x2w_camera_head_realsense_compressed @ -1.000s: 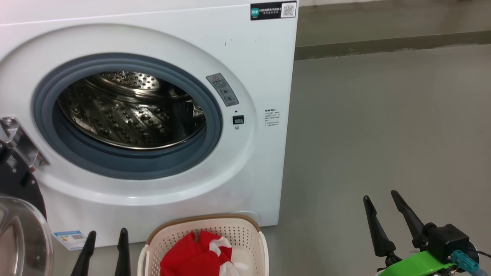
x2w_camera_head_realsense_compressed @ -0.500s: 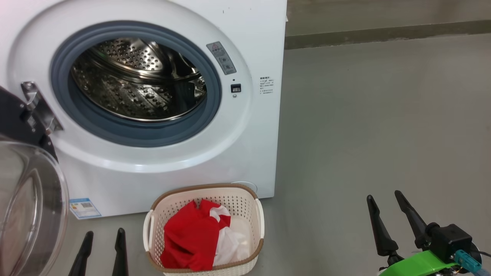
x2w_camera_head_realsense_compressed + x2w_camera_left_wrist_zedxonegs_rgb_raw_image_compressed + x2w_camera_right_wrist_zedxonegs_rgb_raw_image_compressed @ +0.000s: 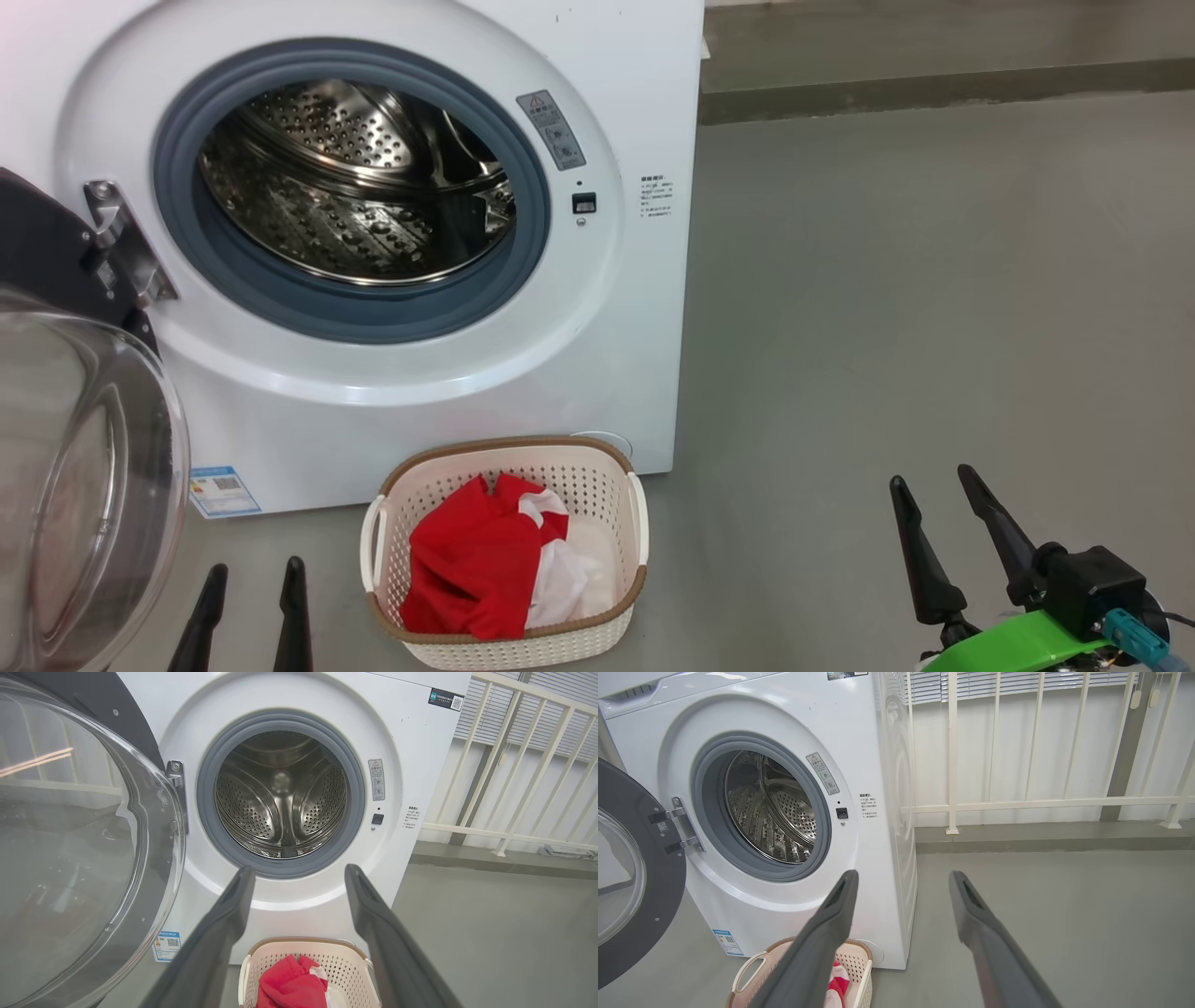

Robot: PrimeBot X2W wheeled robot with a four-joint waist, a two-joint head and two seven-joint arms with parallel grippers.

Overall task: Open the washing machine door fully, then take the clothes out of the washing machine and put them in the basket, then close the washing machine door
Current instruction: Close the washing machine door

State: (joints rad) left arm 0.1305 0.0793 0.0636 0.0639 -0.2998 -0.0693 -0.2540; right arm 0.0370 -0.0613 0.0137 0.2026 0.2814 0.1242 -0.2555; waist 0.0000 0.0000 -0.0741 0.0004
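The washing machine door (image 3: 89, 467) hangs swung out on the left, its bulging window walling off that side. The drum mouth (image 3: 355, 187) of the washing machine (image 3: 644, 103) gapes unblocked from the front. The basket (image 3: 523, 651) stands on the floor (image 3: 934, 308) just below it; rightward, open floor runs to a railing (image 3: 1017, 802).

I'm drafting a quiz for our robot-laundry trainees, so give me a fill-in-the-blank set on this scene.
1. The washing machine door stands ____.
2. The drum of the washing machine is ____.
3. The basket holds clothes coloured white and ____.
4. The left gripper and the right gripper each hold ____.
Missing words: open; empty; red; nothing.
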